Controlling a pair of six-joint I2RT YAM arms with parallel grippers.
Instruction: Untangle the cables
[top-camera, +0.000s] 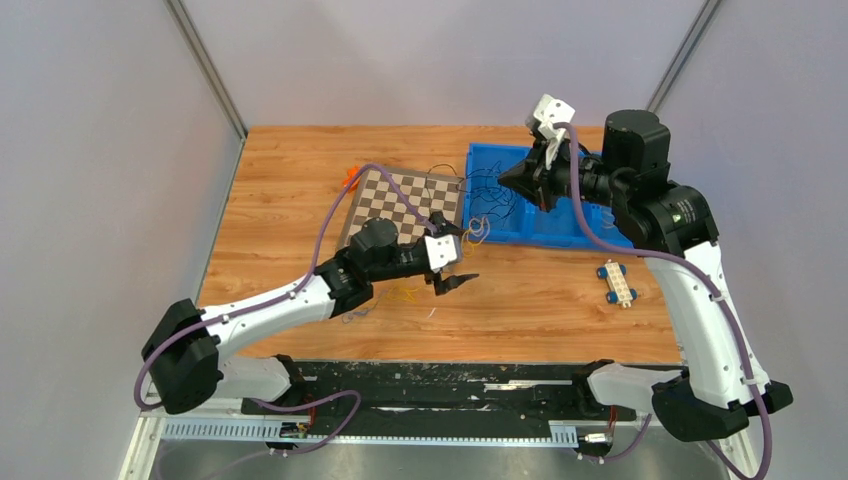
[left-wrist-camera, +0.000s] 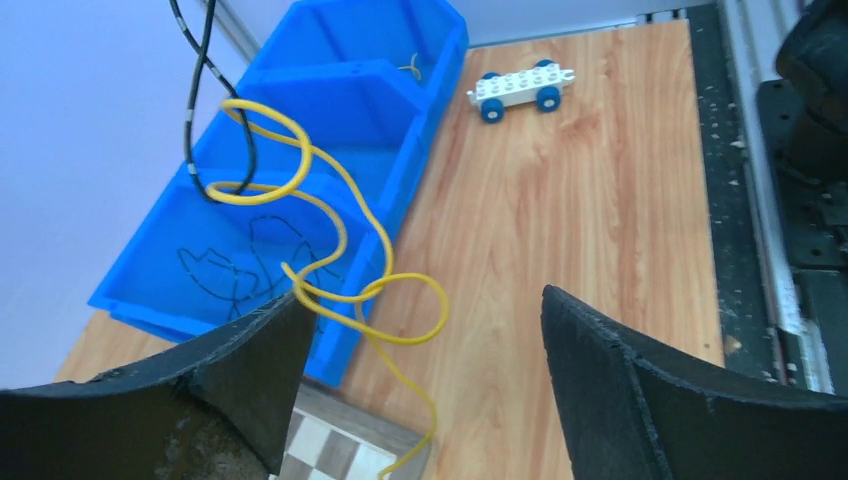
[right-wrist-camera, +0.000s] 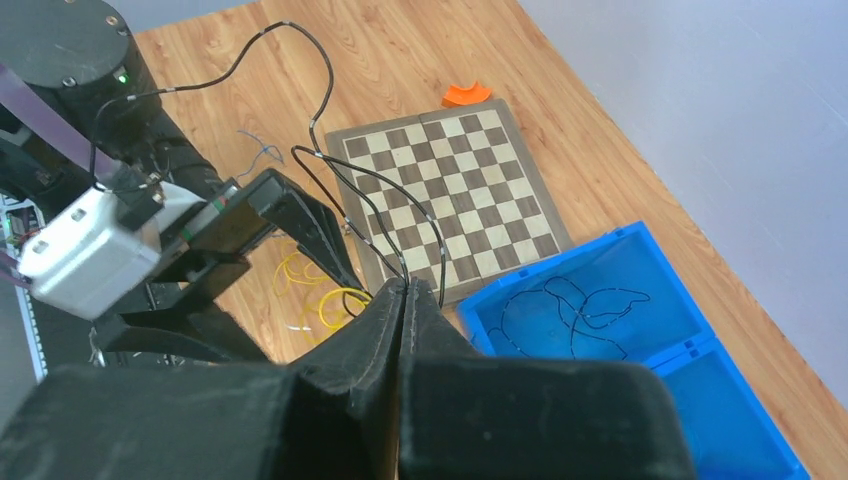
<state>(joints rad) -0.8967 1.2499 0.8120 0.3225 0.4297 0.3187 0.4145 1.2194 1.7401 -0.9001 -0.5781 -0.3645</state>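
I have my right gripper (right-wrist-camera: 405, 288) clamped tight on a thin black wire (left-wrist-camera: 188, 140), holding it up over the left end of the blue plastic bin (right-wrist-camera: 700, 345). A curly yellow wire (left-wrist-camera: 385, 240) hangs from that black one. Its loops are hooked through the black wire's lower bend, so those 2 are not yet apart. My left gripper (top-camera: 455, 283) sits well above the wooden tabletop (top-camera: 540, 300), between the brown-and-cream chessboard (top-camera: 400, 195) and the bin. Its fingers are spread wide and hold nothing, and the yellow loops dangle just in front of them.

As for what looks finished, 1 black strand (left-wrist-camera: 215, 270) lies alone in the bin's end compartment. A little more yellow (top-camera: 403, 294) rests on the table just beside the left arm (too fine for me to say whether it is a separate piece). I judge the job partly done. The black-and-yellow pair has to be parted, probably by taking the yellow with the free hand and drawing it clear, and each strand then set down alone. I cannot make out any grey or tan strands well enough to count them.
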